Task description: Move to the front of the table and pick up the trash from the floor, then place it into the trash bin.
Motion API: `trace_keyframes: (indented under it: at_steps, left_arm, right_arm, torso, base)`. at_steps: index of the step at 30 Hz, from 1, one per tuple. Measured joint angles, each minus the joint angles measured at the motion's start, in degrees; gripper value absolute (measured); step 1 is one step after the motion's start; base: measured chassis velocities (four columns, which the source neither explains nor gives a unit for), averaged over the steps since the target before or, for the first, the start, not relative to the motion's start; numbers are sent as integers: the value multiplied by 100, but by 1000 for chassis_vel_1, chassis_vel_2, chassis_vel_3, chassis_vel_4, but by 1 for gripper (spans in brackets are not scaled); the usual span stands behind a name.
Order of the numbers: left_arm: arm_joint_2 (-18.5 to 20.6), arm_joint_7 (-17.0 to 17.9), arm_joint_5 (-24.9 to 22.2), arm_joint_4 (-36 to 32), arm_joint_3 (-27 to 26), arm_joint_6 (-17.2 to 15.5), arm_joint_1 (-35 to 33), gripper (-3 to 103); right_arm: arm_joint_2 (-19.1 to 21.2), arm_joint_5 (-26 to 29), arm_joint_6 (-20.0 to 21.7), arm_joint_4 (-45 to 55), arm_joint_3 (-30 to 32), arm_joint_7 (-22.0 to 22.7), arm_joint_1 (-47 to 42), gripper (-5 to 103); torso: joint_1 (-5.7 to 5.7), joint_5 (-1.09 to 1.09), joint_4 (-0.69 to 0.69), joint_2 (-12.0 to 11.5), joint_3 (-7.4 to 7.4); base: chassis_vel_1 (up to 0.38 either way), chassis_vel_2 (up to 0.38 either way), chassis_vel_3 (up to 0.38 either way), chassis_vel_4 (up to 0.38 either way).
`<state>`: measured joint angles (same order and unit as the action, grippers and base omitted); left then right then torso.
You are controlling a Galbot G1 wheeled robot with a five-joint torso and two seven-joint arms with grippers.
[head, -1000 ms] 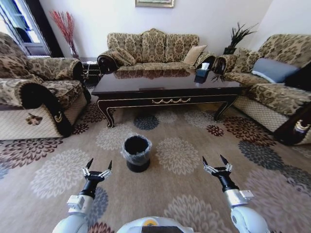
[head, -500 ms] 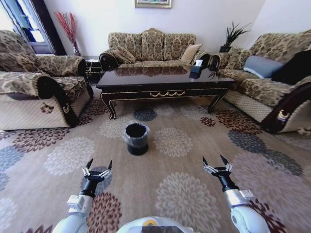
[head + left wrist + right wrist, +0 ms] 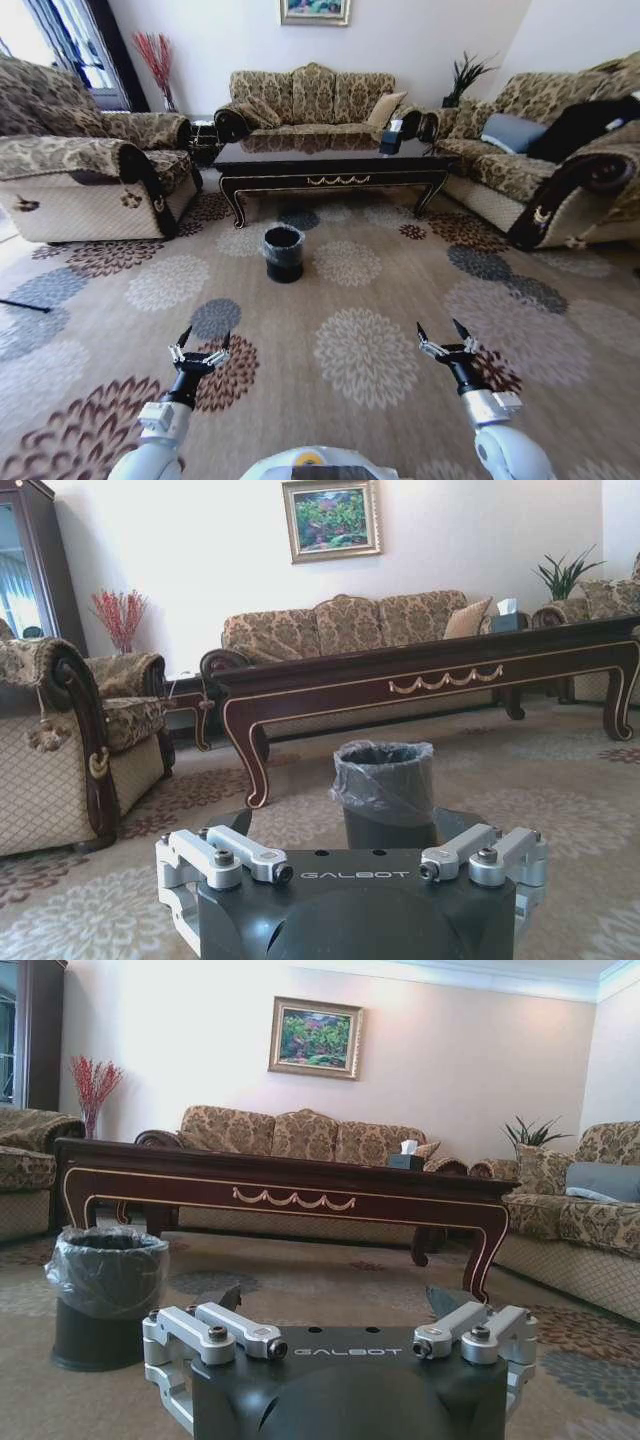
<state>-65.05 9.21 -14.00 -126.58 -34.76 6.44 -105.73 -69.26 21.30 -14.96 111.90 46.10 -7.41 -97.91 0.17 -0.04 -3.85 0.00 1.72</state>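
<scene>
**A:** What lies before the robot, from left to right?

**B:** In the head view, a patterned armchair (image 3: pixel 80 180) stands at the left. The left gripper (image 3: pixel 199 350) hangs low over the flowered carpet (image 3: pixel 360 350), its two black-tipped fingers spread apart and holding nothing. Ahead, well apart from both arms, the small black trash bin (image 3: pixel 284 253) stands on the carpet just in front of the dark coffee table (image 3: pixel 330 160). The right gripper (image 3: pixel 446 339) hangs at the same height, likewise spread and empty. A sofa (image 3: pixel 540 170) closes the right side.

**A:** Any writing?

**B:** Yes. Each wrist view shows "GALBOT" in pale letters on the dark gripper body, between the silver finger links.

**A:** What do the wrist views add?

**B:** They look low across the floor. The left wrist view shows the bin (image 3: pixel 384 792) straight ahead, its clear liner crinkled over the rim, with the table's gold scroll trim behind. The right wrist view shows a framed painting (image 3: pixel 315 1038) on the wall and a tissue box (image 3: pixel 407 1158) on the table (image 3: pixel 300 1195).
</scene>
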Motion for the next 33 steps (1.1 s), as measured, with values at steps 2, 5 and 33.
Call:
trace_keyframes:
  at_steps: [2, 5, 33]
  left_arm:
    - [0, 0, 0, 0, 0, 0, 0, 100]
    - [0, 0, 0, 0, 0, 0, 0, 100]
    - [1, -1, 0, -1, 0, 2, 0, 100]
  right_arm:
    - [0, 0, 0, 0, 0, 0, 1, 100]
    - [0, 0, 0, 0, 0, 0, 2, 100]
    - [0, 0, -1, -2, 0, 0, -2, 100]
  torso:
    - [1, 1, 0, 0, 0]
    - [1, 3, 0, 0, 0]
    - [0, 4, 0, 129, 117]
  base:
    - [314, -323, -322, 311]
    - [330, -314, -308, 328]
    - [133, -133, -132, 141]
